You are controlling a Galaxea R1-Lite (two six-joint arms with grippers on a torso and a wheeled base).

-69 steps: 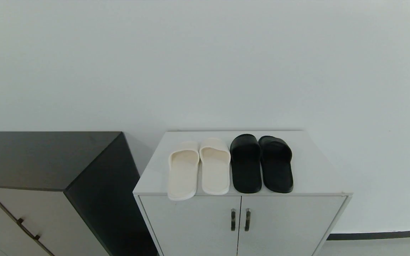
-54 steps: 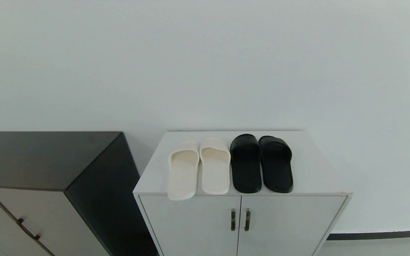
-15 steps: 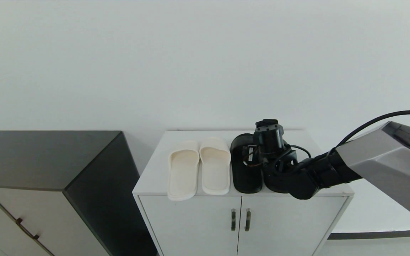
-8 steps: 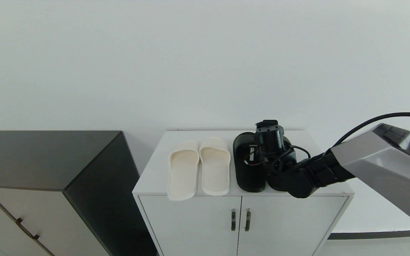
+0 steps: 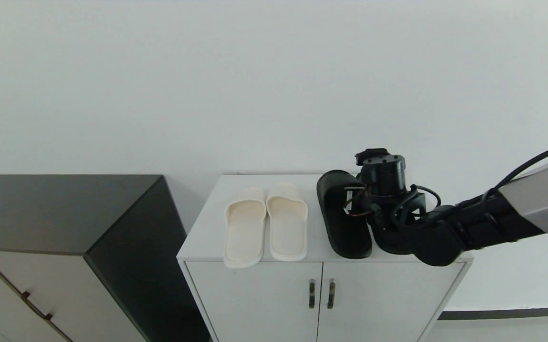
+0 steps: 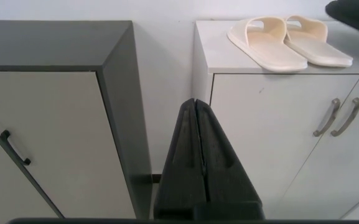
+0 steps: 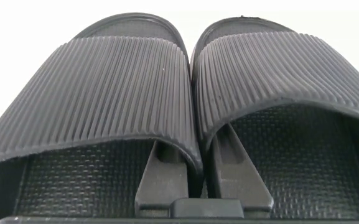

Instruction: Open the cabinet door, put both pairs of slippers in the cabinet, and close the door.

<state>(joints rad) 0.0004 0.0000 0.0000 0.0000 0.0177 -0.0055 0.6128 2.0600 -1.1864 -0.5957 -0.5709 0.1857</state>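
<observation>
Black slippers [image 5: 345, 216] are at the right part of the white cabinet [image 5: 207, 228] top, its doors [image 5: 255, 299] not opened yet. Right gripper [image 7: 200, 163] puts 1 finger in each slipper and pinches the 2 inner walls together, probably to carry both at once. Left gripper [image 6: 195, 109] is closed and empty.

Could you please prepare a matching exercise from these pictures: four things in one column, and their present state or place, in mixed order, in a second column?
Things:
1 white slippers
2 black slippers
3 cabinet doors
4 left gripper

States or places:
A shut, holding nothing
B both closed, handles side by side
C held together by the right gripper
D lying free on the cabinet top

Pairs: 1-D, 2-C, 3-B, 4-A.
</observation>
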